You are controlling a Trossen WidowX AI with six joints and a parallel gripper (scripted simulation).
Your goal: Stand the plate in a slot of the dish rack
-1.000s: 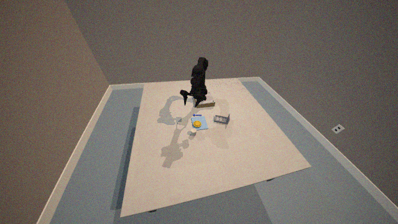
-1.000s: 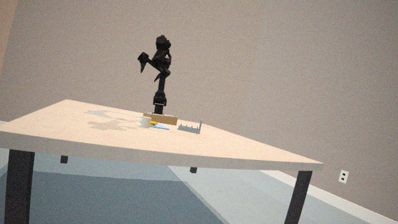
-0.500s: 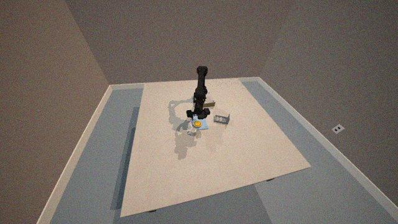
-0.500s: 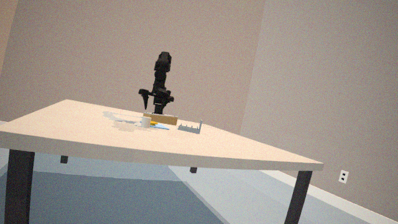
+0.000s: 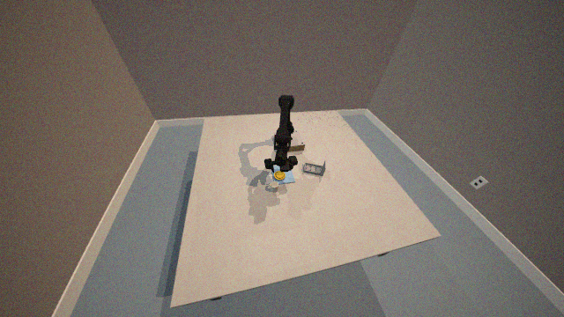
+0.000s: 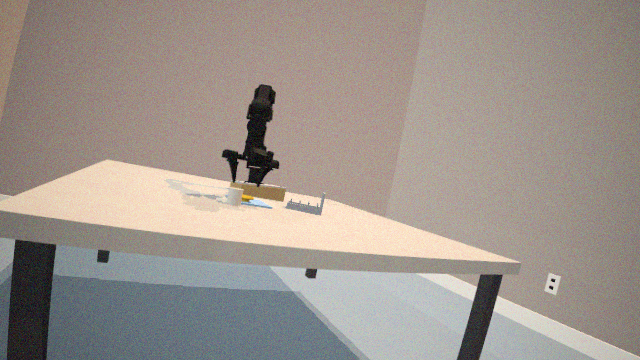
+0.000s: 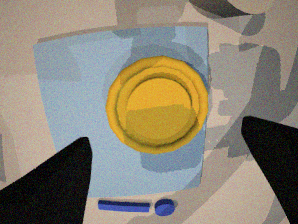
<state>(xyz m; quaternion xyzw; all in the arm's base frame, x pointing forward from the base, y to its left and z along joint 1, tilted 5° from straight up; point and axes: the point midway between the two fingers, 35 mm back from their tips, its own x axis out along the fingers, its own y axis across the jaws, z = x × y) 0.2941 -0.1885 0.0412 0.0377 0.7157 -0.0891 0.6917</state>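
Reading left to right, exterior view. The cup [image 5: 274,184] [image 6: 235,196] is standing upright on the table [image 5: 308,229] [image 6: 300,235], near the mat. The gripper [image 5: 280,164] [image 6: 246,183] [image 7: 170,135] is pointing down and hanging above the tabletop, its jaws standing widely spread with nothing between them. The plate [image 5: 279,175] [image 6: 247,198] [image 7: 159,110], yellow and round, is lying flat on the blue mat [image 5: 288,179] [image 6: 262,203] [image 7: 75,115], apart from both fingers; the cup is partly hiding it here. The arm [image 5: 284,128] [image 6: 256,132] is rising behind them, above the brown-sided block [image 5: 297,149] [image 6: 272,192]. The rack [image 5: 314,173] [image 6: 306,209], grey, is sitting on the table to the right of the mat, its tall end standing at the right and short pegs rising along it. The outlet [image 5: 478,182] [image 6: 552,283] is showing on the wall at far right.

Wrist view, same order. One dark finger is reaching in at left, over the mat. A blue stick [image 7: 124,206] is lying just beside the mat's lower edge, with a blue knob [image 7: 164,207] at its right end. The plate is resting toward the mat's right side, and the other finger is showing at far right, beyond the mat.
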